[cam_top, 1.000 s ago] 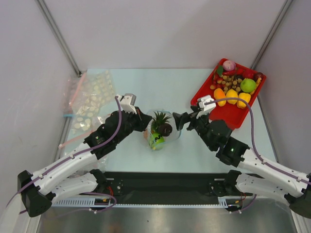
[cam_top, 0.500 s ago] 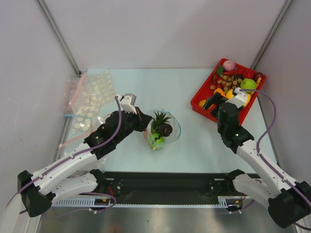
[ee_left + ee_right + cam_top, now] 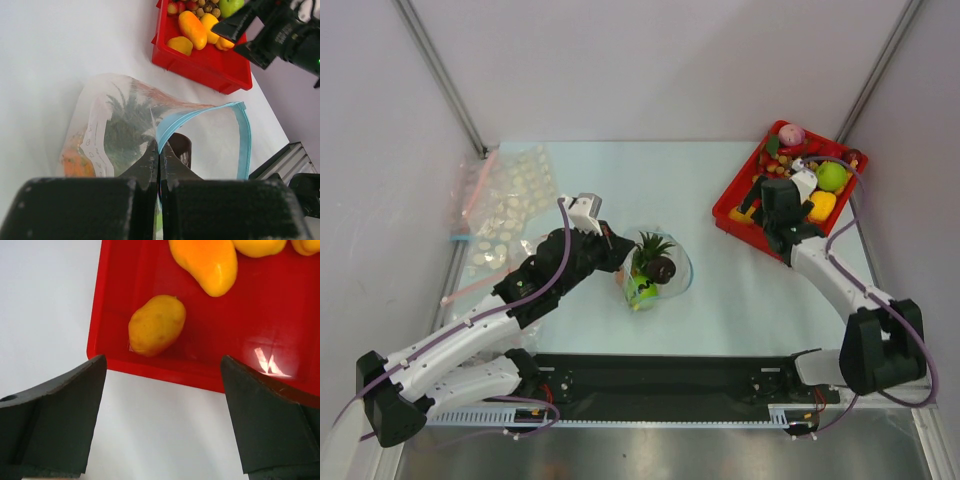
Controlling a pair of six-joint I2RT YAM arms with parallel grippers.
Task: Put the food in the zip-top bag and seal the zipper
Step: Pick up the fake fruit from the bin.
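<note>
The left gripper (image 3: 159, 150) is pinched tight on the mouth of the bag (image 3: 215, 145), its zipper (image 3: 243, 140) unsealed. A pineapple (image 3: 647, 245), a green fruit (image 3: 642, 291) and 1 dark piece (image 3: 662, 267) lie inside. Beyond the bag to the right, the right gripper (image 3: 162, 365) gapes wide and empty over a corner of the tray (image 3: 115, 300).

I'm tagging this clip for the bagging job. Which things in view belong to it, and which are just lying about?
Belong: zip-top bag, its light-blue zipper, the toy pineapple, dark piece and green fruit inside it, yellow piece in the red tray, left gripper pinching the bag's mouth, right gripper open above the tray.
Lying about: spare clear bags with pink strips, far left.
</note>
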